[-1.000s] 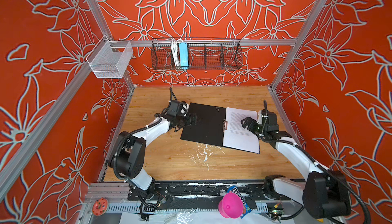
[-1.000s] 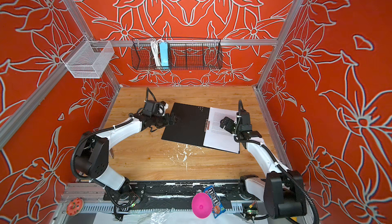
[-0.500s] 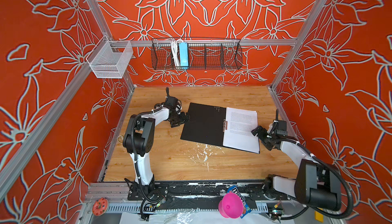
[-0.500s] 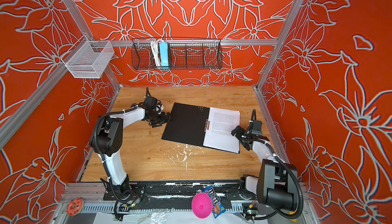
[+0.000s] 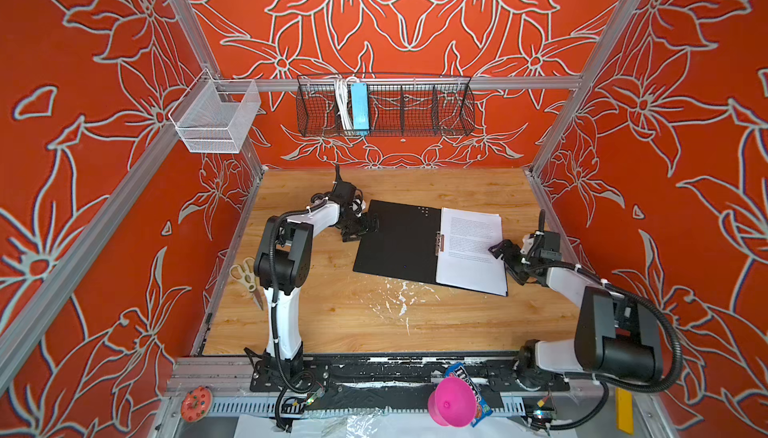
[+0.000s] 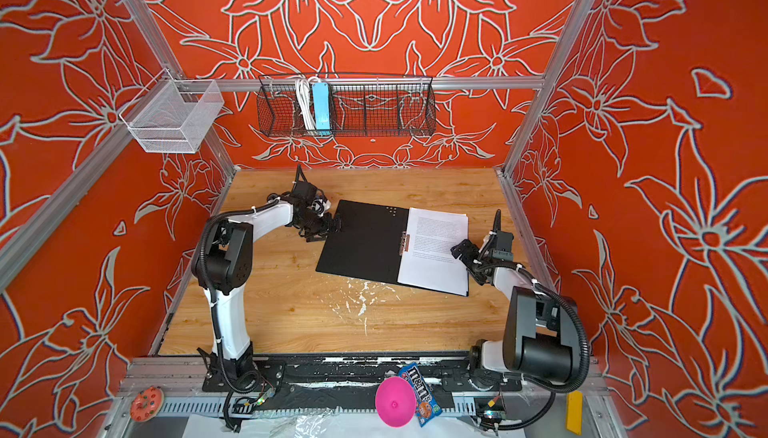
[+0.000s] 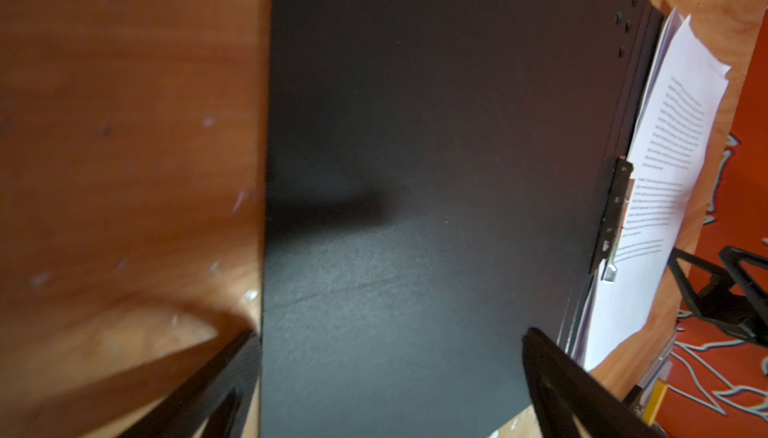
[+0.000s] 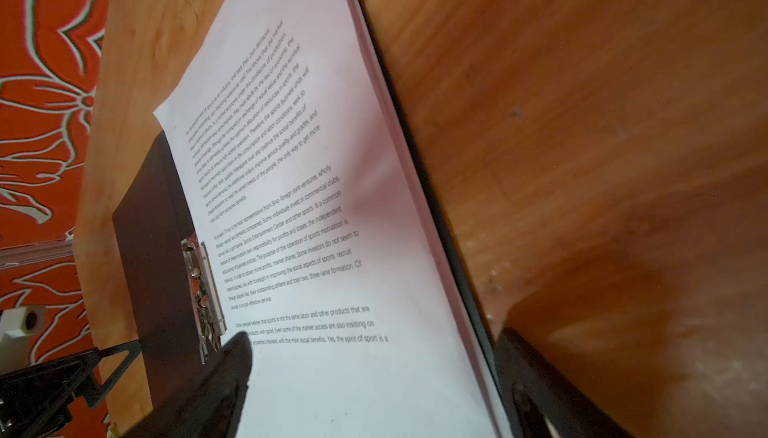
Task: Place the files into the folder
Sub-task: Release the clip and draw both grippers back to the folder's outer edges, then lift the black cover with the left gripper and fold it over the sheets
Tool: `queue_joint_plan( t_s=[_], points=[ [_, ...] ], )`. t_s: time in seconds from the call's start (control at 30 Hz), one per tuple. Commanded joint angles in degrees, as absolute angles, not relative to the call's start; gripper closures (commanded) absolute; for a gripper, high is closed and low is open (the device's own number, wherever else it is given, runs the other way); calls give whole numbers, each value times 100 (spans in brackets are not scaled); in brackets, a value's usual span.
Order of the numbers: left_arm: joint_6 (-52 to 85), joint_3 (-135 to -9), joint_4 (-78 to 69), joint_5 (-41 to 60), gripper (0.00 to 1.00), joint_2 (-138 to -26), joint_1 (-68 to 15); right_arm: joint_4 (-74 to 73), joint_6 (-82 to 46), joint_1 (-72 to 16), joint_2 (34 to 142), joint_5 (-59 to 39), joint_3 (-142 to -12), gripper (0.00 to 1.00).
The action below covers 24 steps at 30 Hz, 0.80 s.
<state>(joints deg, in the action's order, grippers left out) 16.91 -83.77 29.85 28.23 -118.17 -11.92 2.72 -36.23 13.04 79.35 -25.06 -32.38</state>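
Note:
The folder (image 5: pixel 395 240) (image 6: pixel 361 240) lies open and flat on the wooden table, black inside up, with a metal clip (image 7: pixel 613 216) (image 8: pixel 201 282) at its spine. The files (image 5: pixel 471 249) (image 6: pixel 434 249), a stack of printed white sheets, rest on its right half. My left gripper (image 5: pixel 368 226) (image 6: pixel 332 226) is open at the left cover's outer edge; in the left wrist view (image 7: pixel 390 334) the cover (image 7: pixel 415 124) lies between its fingers. My right gripper (image 5: pixel 508 263) (image 6: pixel 469 263) is open at the stack's right edge, one finger over the sheets (image 8: pixel 311 166), the other outside the folder's edge (image 8: pixel 372 336).
Scissors (image 5: pixel 245 276) lie by the left wall. White flecks (image 5: pixel 399 294) mark the table in front of the folder. A black wire basket (image 5: pixel 415 108) with a light-blue power strip (image 5: pixel 359 108) and a white mesh basket (image 5: pixel 216 120) hang on the walls. A pink cup (image 5: pixel 451 400) sits on the front rail.
My right gripper has drawn back from over the sheets to the stack's right edge. My left arm's elbow has risen; its gripper pulled slightly left, then returned to the cover's edge.

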Motion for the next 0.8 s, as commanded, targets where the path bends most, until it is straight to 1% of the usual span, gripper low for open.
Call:
queue_joint_plan(
  t_s=[0.0, 0.2, 0.3, 0.57, 0.67, 0.77],
  points=[
    [1762, -8324, 3224, 3570, 3, -12175, -1397, 600, -3744, 1103, 8266, -2924, -3149, 8],
    [2170, -8150, 2613, 4727, 3, -11639, -1389, 569, -3700, 885, 8352, -3015, -3197, 10],
    [2415, -8091, 2362, 5034, 3, -11241, -1397, 554, -3680, 828, 8319, -3040, -3176, 10],
    [2658, -7999, 2399, 5089, 3, -10135, -1517, 571, -3635, 528, 8310, -3025, -3272, 10],
    [2742, -7974, 2373, 5072, 2, -9850, -1707, 458, -3724, 233, 8364, -2934, -3312, 10],
    [2904, -7937, 2219, 4978, 3, -9623, -2018, 168, -4097, -227, 8510, -2777, -3411, 10]
  ],
)
